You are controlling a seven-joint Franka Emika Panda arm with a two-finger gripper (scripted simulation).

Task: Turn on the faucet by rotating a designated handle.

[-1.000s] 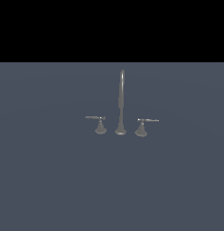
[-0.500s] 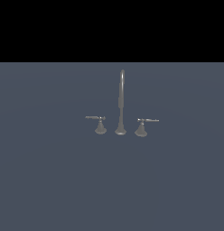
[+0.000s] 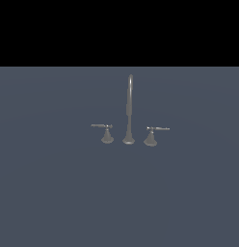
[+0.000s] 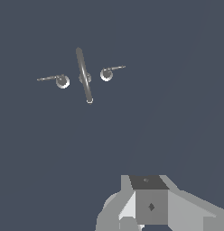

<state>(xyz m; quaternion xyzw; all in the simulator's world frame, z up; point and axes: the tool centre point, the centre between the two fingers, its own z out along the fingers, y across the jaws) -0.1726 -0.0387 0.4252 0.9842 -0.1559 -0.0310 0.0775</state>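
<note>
The faucet (image 3: 129, 108) is dull grey, with a tall thin gooseneck spout on a flared base. The handle (image 3: 151, 136) stands at the exterior view's right of the spout, its thin lever pointing right. The twin handle (image 3: 107, 135) stands left of the spout, lever pointing left. The wrist view looks down on the faucet (image 4: 84, 76) from far off, with one lever handle (image 4: 63, 81) and the other (image 4: 106, 74) flanking it; I cannot tell which is which. Only part of my gripper (image 4: 147, 203) shows, far from the faucet. The arm is not in the exterior view.
The faucet stands on a flat dark blue-grey surface (image 3: 59, 193) that fills both views. A black band lies above it in the exterior view.
</note>
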